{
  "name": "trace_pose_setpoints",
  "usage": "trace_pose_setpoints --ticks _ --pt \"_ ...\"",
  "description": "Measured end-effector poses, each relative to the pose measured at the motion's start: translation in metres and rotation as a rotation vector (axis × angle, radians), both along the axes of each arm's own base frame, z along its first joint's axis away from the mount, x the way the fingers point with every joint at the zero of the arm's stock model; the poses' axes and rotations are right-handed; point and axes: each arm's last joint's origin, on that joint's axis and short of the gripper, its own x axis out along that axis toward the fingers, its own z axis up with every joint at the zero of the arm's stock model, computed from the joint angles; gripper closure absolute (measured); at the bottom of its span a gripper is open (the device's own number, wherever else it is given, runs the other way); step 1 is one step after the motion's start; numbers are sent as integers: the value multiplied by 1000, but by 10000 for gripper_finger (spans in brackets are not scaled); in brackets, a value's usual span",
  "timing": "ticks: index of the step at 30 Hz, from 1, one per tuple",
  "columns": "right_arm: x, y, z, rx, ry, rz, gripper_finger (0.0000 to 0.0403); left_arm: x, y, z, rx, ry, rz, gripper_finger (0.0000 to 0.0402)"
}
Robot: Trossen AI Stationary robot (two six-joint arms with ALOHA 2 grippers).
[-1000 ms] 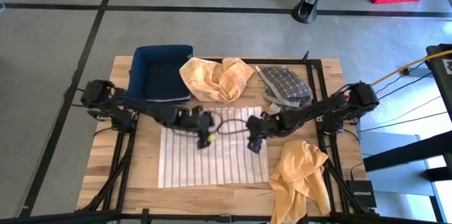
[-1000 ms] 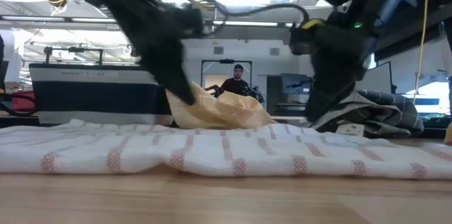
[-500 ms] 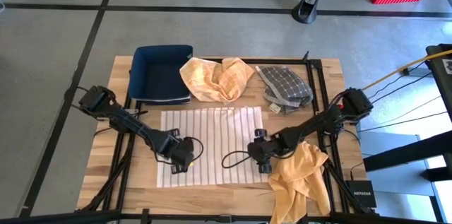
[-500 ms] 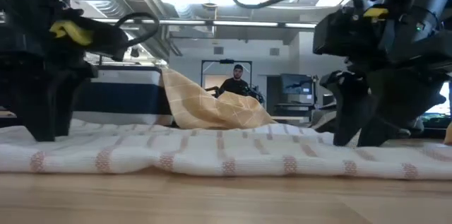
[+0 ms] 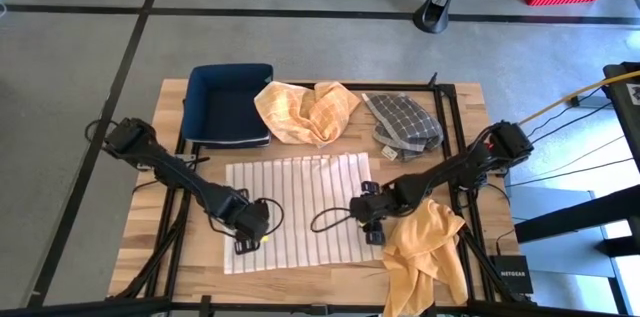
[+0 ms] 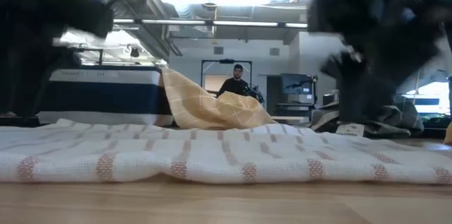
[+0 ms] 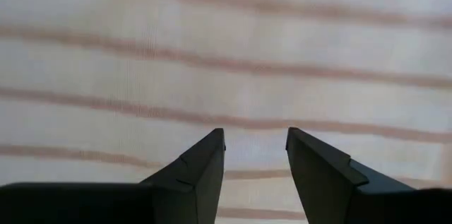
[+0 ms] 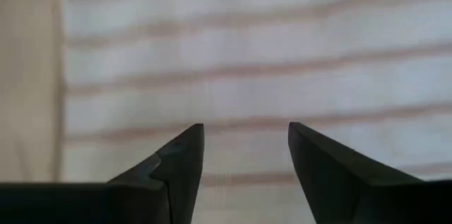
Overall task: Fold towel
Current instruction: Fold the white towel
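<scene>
While the striped towel [image 5: 300,209] lies flat, both tools [image 7: 256,155] [image 8: 246,155] hover above it, spread.

Low view: both arms blurred, cut off at top edge. Person [image 6: 235,86] behind table too small, prob. seated. Striped towel [image 7: 233,90] fills most of both wrist views, edges cut.

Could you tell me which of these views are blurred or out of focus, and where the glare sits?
Low view: both dark arms smear into motion blur at the upper corners, ceiling lights glare, while the white red-striped towel stays fairly crisp. Left wrist view: the open left gripper is sharp, the cloth soft. Right wrist view: the open right gripper is sharp, stripes hazy. High view: evenly lit, no blur.
</scene>
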Motion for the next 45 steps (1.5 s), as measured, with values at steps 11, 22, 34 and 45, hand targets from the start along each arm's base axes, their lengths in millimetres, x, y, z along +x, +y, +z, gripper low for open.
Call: trace_pose_setpoints --ticks 11,22,34,45 --pt "0 -28 13 -87 61 -16 194 -15 21 12 127 -110 53 253" --pt "2 -39 12 -110 53 -32 194 -19 39 -17 75 -88 50 188" --pt "2 -39 4 -99 7 -35 194 -35 46 -36 115 -32 -37 174" --pt "-4 -40 -4 -115 38 -21 194 -34 45 -37 97 -49 -42 187"
